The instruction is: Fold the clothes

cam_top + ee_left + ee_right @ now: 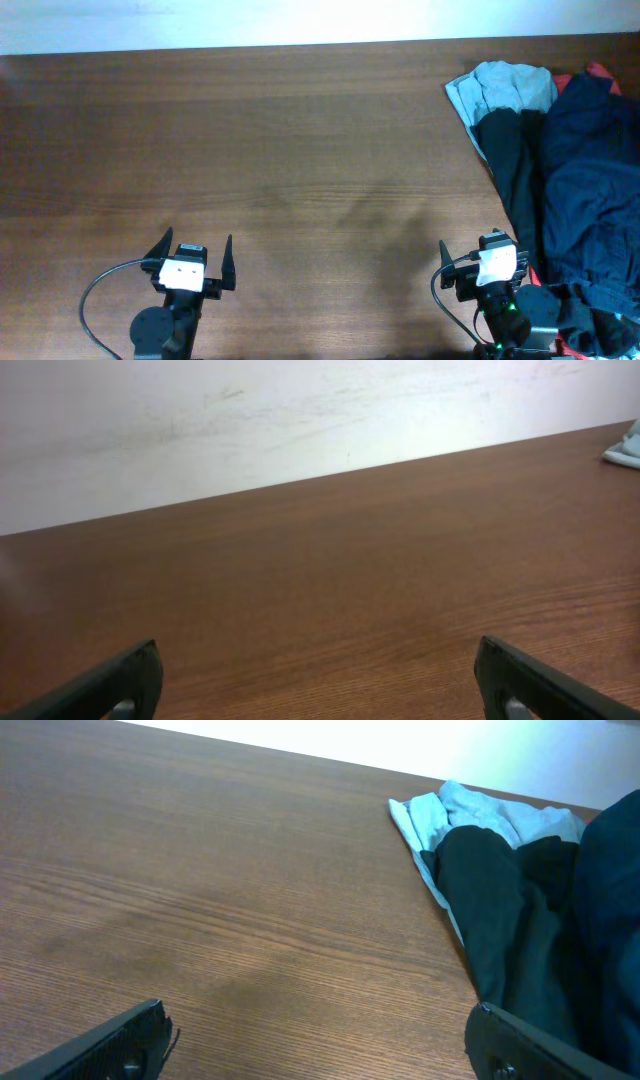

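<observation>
The dark navy-blue shorts lie crumpled in a pile at the table's right edge, partly over a long black garment. In the right wrist view the shorts show at the far right. My right gripper is open and empty near the front edge, just left of the pile, and its right finger is close to the black garment. Between its fingers is bare wood. My left gripper is open and empty at the front left, and its jaws are over bare table.
A light blue garment lies at the far end of the pile and also shows in the right wrist view and the left wrist view. A red garment peeks out behind. The brown wooden table stretches left of the pile.
</observation>
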